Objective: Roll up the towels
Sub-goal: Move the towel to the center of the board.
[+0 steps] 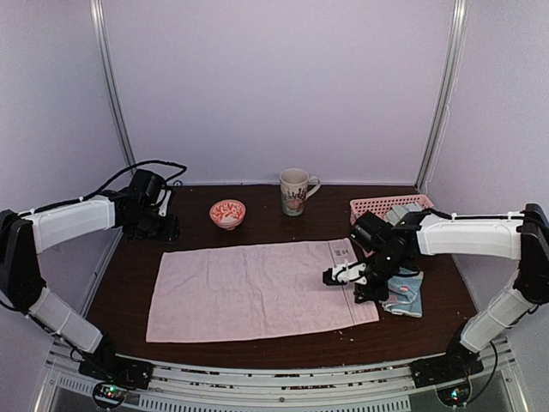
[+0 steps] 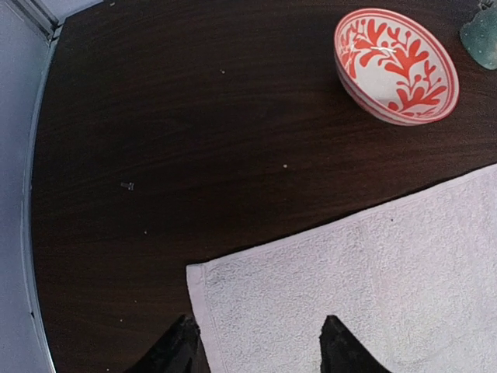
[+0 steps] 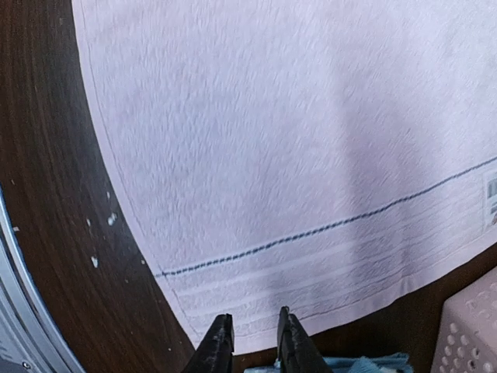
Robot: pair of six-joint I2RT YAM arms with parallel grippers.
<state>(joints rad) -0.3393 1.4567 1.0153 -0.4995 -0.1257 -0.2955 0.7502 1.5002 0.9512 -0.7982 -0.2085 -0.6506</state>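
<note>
Now: pink towel spread flat, a gripper at each end, the roll not yet begun.
At the far-left corner of the pink towel (image 1: 257, 290) the left gripper (image 2: 260, 353) hangs with its jaws well apart and empty, the hem just under them. The towel lies open on the table (image 1: 274, 230), with no fold or roll in it. At its right hem the right gripper (image 3: 255, 346) sits low, jaws only a narrow gap apart and nothing between them. A blue patched towel (image 1: 407, 296) lies crumpled just beside that edge, near the basket (image 1: 377, 206). I judge this the spreading step just finished. The next move calls for pinching one short hem and turning it over on itself, evenly, so the roll starts straight.
</note>
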